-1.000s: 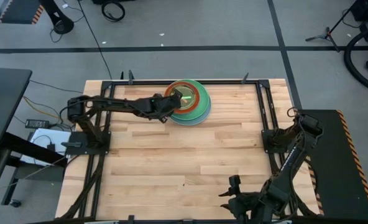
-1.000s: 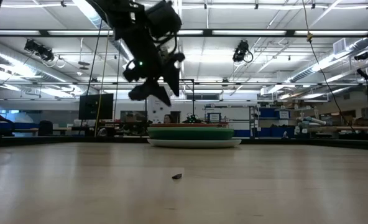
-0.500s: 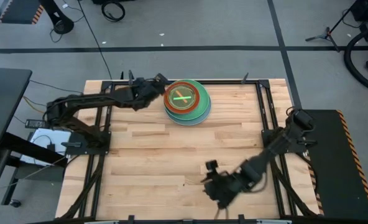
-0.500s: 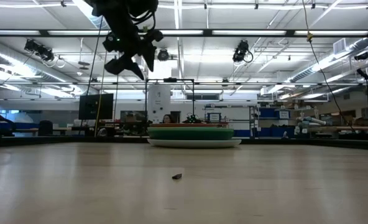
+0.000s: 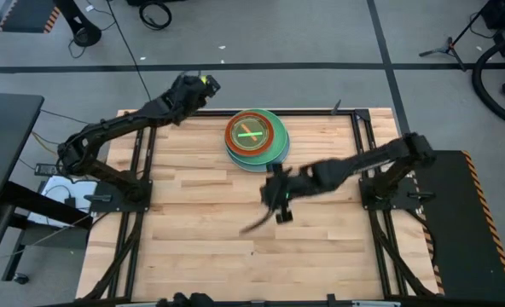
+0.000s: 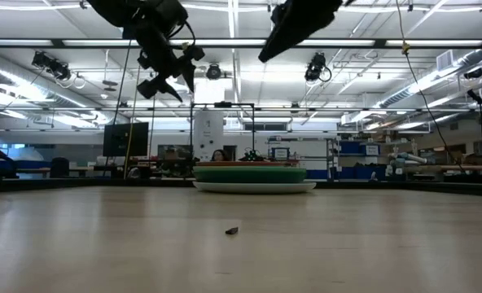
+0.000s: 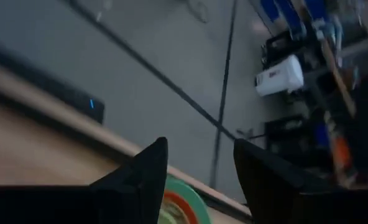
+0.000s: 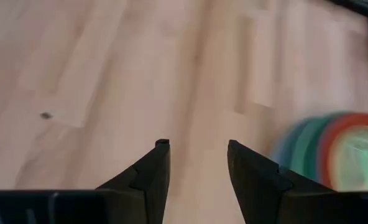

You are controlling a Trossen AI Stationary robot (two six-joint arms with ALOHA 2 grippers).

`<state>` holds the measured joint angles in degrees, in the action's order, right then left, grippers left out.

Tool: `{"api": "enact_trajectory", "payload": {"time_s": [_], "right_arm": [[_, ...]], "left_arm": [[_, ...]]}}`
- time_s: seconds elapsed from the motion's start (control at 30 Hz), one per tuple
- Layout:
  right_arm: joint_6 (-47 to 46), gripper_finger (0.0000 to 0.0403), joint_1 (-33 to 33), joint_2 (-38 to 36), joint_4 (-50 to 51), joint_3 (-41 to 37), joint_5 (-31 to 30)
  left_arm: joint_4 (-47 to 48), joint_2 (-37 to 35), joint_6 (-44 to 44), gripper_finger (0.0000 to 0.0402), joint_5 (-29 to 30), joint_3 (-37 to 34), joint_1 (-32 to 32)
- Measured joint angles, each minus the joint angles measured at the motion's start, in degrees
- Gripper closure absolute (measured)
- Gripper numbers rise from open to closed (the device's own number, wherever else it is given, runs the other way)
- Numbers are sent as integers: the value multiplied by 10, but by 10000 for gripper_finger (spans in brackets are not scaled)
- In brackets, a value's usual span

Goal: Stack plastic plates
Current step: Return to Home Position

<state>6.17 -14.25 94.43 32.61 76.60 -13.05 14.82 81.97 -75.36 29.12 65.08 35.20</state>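
Plastic plates (image 5: 255,139): one stack on the table (image 5: 201,222), near the middle of its far edge, lime centre inside an orange-red ring on top, green and light blue rims beneath. Left pincer (image 5: 203,82): raised over the far edge, left of the stack and apart from it, fingers spread, nothing held. Right pincer (image 5: 280,209): high above the table's middle, just on the stack's near side, fingers parted and empty.

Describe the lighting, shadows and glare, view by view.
Low view: bright ceiling strip lights backlight the left gripper and right gripper into dark silhouettes. High view: even light over the table and the plate stack. Right wrist view: the table evenly lit, no glare.
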Motion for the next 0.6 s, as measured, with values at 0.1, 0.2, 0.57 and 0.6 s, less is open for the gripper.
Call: {"api": "enact_trajectory", "payload": {"time_s": [0.1,0.2,0.57,0.6], "right_arm": [[2,236,38,-41,11,0,7],[12,237,61,-82,6,0,7],[41,245,120,-220,-144,-169,32],[36,245,127,-242,-157,-202,32]], "left_arm": [[-15,0,144,216,-20,0,18],[31,-6,255,227,-34,0,9],[-78,-95,411,268,-20,-150,-137],[-102,-111,429,272,-18,-173,-153]]}}
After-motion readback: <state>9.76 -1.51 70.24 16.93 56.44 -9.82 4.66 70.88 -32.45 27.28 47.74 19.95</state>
